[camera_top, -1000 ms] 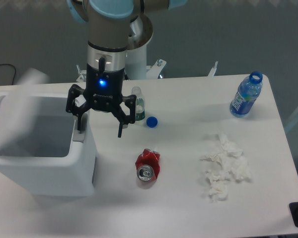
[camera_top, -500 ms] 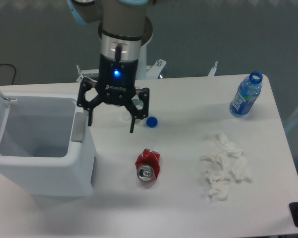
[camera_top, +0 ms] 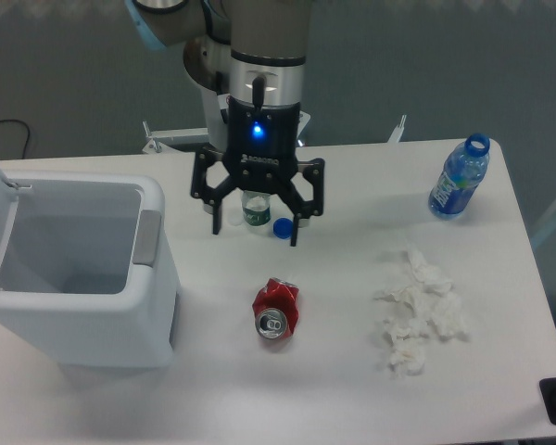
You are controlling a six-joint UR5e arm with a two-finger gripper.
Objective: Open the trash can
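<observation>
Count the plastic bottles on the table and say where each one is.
2. A blue bottle stands near the table's far right corner; a small clear bottle stands behind the open end effector, partly hidden by it.

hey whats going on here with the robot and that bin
The trash can at the left of the table stands open, its lid swung up at the far left. The gripper hangs open and empty over the table, near a small bottle and a blue cap. A crushed red can, tissues and a blue water bottle lie untouched.
</observation>
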